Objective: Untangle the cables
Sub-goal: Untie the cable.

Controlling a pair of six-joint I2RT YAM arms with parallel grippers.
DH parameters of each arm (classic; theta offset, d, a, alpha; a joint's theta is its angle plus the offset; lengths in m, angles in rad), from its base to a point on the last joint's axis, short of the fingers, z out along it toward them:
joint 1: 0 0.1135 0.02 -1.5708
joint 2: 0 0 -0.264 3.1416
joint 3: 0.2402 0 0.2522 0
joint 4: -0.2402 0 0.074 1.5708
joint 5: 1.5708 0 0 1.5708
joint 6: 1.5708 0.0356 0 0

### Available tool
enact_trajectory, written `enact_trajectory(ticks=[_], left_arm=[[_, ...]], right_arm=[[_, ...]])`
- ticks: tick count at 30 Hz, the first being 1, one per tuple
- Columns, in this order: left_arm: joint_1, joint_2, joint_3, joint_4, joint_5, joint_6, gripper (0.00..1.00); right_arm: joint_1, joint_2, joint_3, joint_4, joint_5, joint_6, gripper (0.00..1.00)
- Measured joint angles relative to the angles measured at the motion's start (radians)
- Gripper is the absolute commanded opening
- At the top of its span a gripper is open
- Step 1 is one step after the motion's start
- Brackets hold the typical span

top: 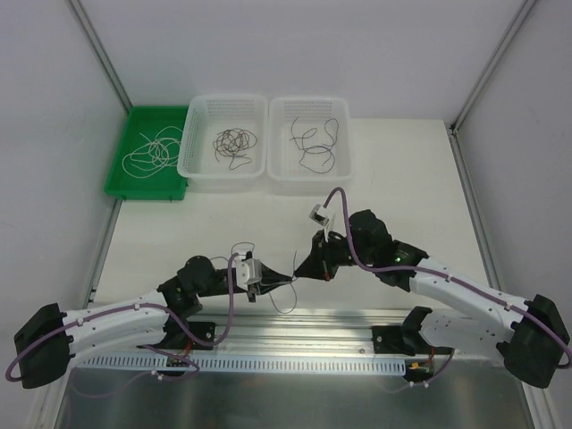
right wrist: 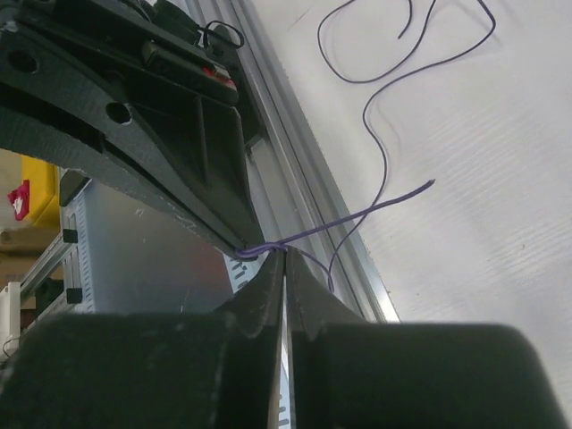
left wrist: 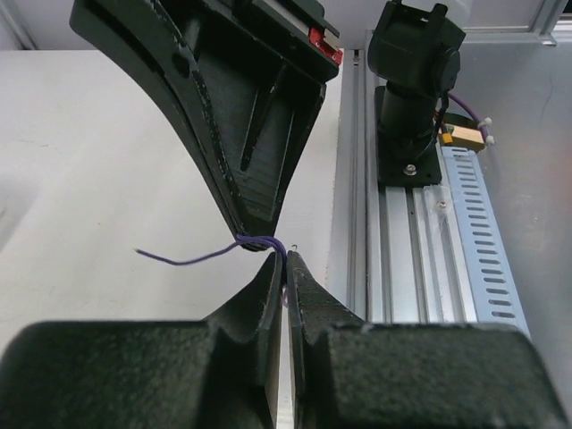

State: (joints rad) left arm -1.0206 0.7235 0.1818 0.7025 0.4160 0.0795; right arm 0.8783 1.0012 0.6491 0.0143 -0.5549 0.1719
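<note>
Cable (right wrist: 375, 210), thin and purple, caught between both arms at the near side of the table (top: 161, 232). The left gripper (left wrist: 284, 265) has its jaws pressed tight on the strand, and the right gripper (right wrist: 284, 259) is clamped on it too, tips almost touching. Loose tails trail over the tabletop. Farther back, dark tangles (top: 234, 143) lie in two white baskets (top: 223, 98), and whitish loops (top: 147, 154) lie in a green tray (top: 143, 191).
</note>
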Motion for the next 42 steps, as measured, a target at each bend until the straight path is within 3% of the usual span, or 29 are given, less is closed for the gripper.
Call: enact_trajectory(ticks=[2, 4, 8, 11, 17, 24, 27, 38, 42], left_arm=[[0.0, 0.004, 0.0, -0.003, 0.0, 0.005, 0.28], [-0.001, 0.009, 0.004, -0.012, -0.014, 0.004, 0.45], [-0.002, 0.017, 0.051, -0.106, -0.119, -0.016, 0.68], [-0.002, 0.016, 0.082, -0.152, -0.204, -0.034, 0.77], [-0.05, 0.055, 0.145, -0.211, -0.331, -0.006, 0.78], [-0.083, 0.18, 0.248, -0.248, -0.448, 0.02, 0.67], [-0.093, 0.211, 0.272, -0.261, -0.477, 0.024, 0.59], [-0.118, 0.317, 0.325, -0.283, -0.492, 0.032, 0.51], [-0.119, 0.351, 0.344, -0.293, -0.496, 0.036, 0.35]], right_arm=[[-0.004, 0.022, 0.001, 0.001, -0.015, 0.001, 0.01], [-0.009, 0.029, 0.003, -0.003, 0.0, 0.0, 0.01], [-0.009, 0.028, 0.06, -0.103, 0.116, -0.017, 0.01], [-0.002, 0.028, 0.114, -0.183, 0.22, -0.027, 0.01], [0.098, 0.048, 0.212, -0.328, 0.448, -0.041, 0.01], [0.183, 0.089, 0.27, -0.418, 0.645, -0.042, 0.01], [0.194, 0.095, 0.274, -0.438, 0.687, -0.042, 0.01], [0.22, 0.119, 0.287, -0.461, 0.755, -0.041, 0.01], [0.233, 0.131, 0.304, -0.469, 0.77, -0.041, 0.01]])
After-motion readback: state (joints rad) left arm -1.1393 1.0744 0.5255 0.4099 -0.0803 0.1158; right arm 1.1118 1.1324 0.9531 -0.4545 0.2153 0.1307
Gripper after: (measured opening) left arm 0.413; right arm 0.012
